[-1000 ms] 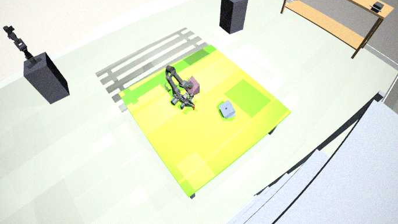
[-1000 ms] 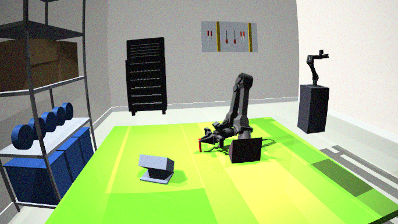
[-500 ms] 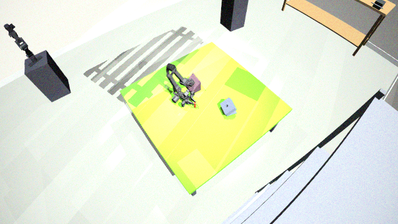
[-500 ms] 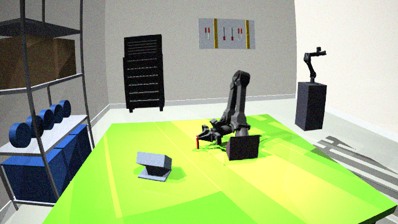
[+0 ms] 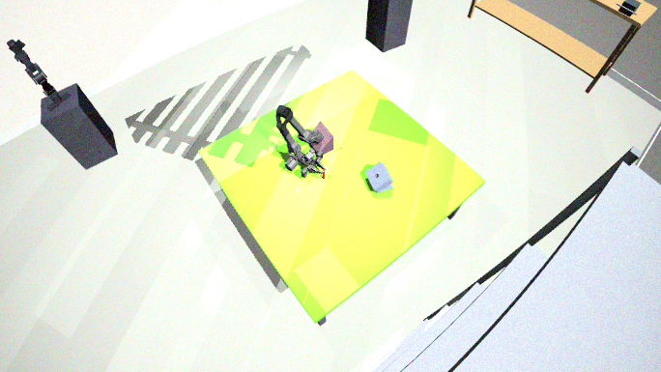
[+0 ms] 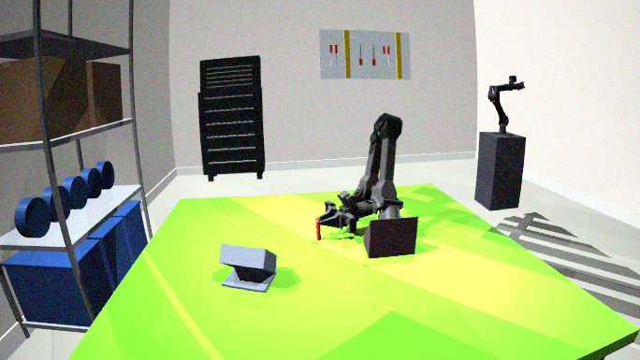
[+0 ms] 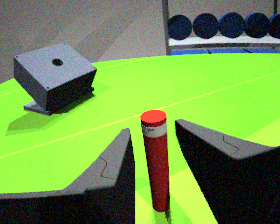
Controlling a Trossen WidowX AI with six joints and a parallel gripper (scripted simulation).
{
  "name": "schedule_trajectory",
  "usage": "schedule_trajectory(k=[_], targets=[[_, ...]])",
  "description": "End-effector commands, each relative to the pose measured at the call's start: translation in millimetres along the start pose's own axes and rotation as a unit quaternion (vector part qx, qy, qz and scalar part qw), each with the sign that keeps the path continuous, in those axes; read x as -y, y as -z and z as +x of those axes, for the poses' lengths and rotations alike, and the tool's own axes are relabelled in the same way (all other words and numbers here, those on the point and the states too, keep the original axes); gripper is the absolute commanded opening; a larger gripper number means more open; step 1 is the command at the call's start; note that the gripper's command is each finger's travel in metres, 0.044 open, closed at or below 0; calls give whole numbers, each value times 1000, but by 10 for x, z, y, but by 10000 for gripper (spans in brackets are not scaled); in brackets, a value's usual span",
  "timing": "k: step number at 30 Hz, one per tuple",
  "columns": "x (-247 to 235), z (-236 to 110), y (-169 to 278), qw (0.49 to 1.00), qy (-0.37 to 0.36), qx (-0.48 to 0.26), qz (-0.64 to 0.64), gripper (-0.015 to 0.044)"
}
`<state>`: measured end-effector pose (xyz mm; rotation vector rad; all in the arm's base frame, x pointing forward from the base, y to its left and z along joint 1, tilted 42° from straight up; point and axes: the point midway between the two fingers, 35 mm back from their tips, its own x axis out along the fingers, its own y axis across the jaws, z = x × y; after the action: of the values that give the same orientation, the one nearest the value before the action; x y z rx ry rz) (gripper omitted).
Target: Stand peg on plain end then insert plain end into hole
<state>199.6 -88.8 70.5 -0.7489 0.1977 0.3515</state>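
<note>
Peg (image 7: 156, 163) base visible in wrist view, foot shows between fingers, can see it meet table (image 7: 211, 90). White band barely a grey smear near top. Top view: peg (image 5: 323, 174) just red speck, gripper (image 5: 315, 169) fingers too tiny to separate. Exterior: gap between fingers and peg (image 6: 317, 230) unreadable. Panel (image 6: 247, 260) hole faces away there. Rack (image 7: 165, 3) cut off by wrist frame top. Rack runs off top view's corner.
</note>
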Motion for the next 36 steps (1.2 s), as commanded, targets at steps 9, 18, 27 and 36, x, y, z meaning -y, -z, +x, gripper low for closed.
schedule_trajectory(k=[9, 18, 27, 36], targets=[[0, 0, 1, 1000, 0, 0, 0, 288], [0, 0, 1, 1000, 0, 0, 0, 440], [40, 75, -145, 1000, -23, -12, -5, 440], [112, 174, -868, 998, -43, -35, -18, 440]])
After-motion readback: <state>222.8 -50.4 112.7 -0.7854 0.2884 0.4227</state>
